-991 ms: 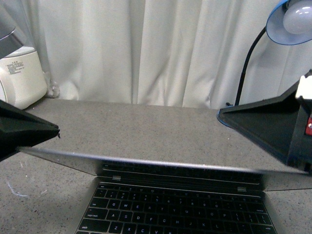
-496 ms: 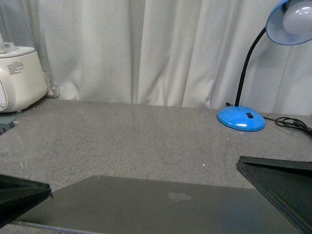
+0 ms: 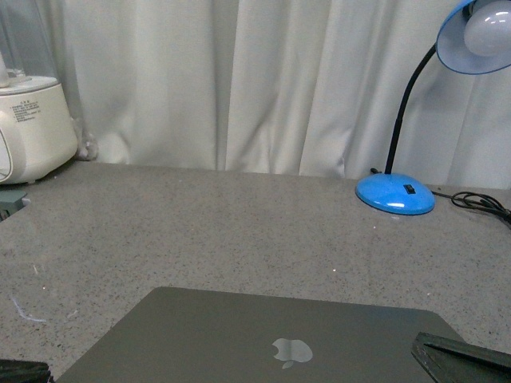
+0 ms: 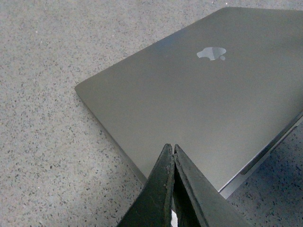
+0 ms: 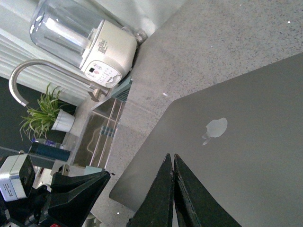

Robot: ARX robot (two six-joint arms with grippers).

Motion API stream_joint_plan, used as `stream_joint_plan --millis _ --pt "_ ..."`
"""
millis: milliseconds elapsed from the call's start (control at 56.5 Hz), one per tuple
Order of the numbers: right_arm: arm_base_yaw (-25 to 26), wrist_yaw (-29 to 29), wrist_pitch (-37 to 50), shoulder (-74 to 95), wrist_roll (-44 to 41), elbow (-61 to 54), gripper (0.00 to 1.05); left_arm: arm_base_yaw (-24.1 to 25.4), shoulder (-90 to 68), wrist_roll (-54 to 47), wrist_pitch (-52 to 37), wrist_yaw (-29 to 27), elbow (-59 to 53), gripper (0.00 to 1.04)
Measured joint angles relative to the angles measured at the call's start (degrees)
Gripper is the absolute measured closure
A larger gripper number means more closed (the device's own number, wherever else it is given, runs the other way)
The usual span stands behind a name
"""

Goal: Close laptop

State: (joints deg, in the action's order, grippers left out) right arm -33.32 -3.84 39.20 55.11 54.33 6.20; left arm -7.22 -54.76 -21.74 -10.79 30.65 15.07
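Grey laptop, lid nearly shut, flat on the speckled counter, logo up.

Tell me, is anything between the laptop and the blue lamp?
No. In the front view, only bare speckled table lies between the laptop and the lamp.

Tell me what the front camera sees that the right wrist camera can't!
Only the front view shows the blue desk lamp and its black cord. Only the right wrist view shows a curved metal tap, a sink and a green plant in a white pot. Both show the nearly closed laptop with the logo on its lid, the white kitchen machine and the speckled grey counter.
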Motion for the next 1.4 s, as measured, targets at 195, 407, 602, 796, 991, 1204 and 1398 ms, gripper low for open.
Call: stream_joint_plan --millis 195,407,602,796,991,1204,1398 --pt "0.4 1.5 -2.0 -0.3 0.1 0.0 1.03 0.2 0.5 1.4 0.3 0.2 -0.6 1.01" --pt "1.4 2.0 -8.0 -4.2 2.9 1.2 1.03 0.4 5.7 3.2 9.0 1.9 -0.2 1.01" --pt "-0.9 6.8 -11.7 -3.0 4.6 1.2 1.03 0.1 4.3 0.1 9.9 0.2 -1.6 1.01" --pt "-1.0 15.0 -14.1 -6.6 -3.7 1.9 1.03 1.2 5.7 3.9 6.2 0.0 -1.4 1.01" --pt "-1.0 24.6 -19.8 -20.2 -22.3 5.3 1.03 4.7 15.3 15.1 4.4 1.6 2.3 1.01" --pt "-10.1 35.1 -16.2 -31.0 -41.9 5.3 1.03 14.8 28.3 29.2 6.4 10.3 2.8 1.01" --pt "-12.1 39.0 -4.1 -28.8 -53.2 1.3 1.03 27.7 38.0 37.6 9.7 21.9 0.9 1.01"
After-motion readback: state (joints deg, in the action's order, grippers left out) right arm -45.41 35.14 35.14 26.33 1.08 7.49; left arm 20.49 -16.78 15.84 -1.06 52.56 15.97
